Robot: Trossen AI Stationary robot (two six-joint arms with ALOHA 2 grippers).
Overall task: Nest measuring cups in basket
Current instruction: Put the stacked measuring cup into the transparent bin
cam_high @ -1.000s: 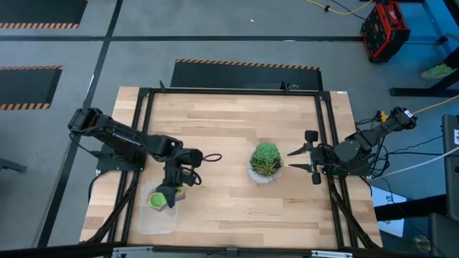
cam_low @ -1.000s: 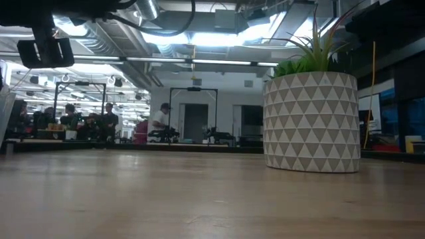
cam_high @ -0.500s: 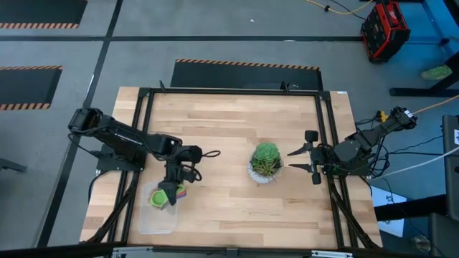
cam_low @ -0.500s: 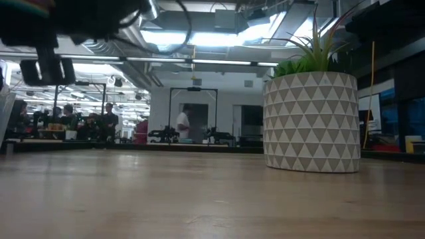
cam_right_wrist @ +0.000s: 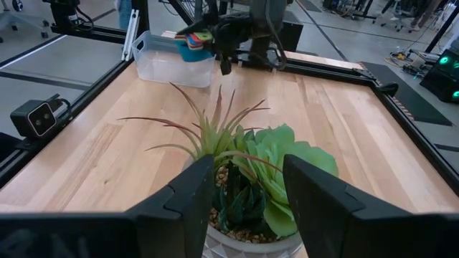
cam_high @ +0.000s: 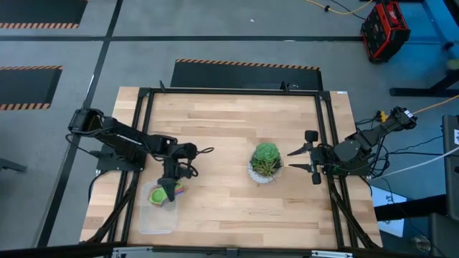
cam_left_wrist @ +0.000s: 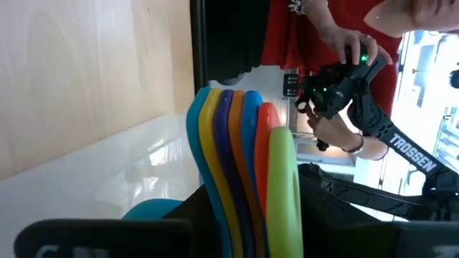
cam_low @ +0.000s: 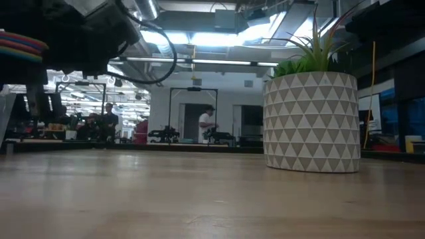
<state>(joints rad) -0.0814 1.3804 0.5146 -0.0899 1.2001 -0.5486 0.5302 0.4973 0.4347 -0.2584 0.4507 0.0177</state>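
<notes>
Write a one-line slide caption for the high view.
Left tool holds the nested measuring cups above the clear basket; right tool waits open beside the potted plant.

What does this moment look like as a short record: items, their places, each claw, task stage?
cups: nested measuring cups, handles fanned, held over the basket
basket: clear basket at the table's front left corner
left claw: left claw shut on the cup stack, above the basket's rim
right claw: right claw open, waiting beside the potted plant
stage: stack not yet released
</notes>
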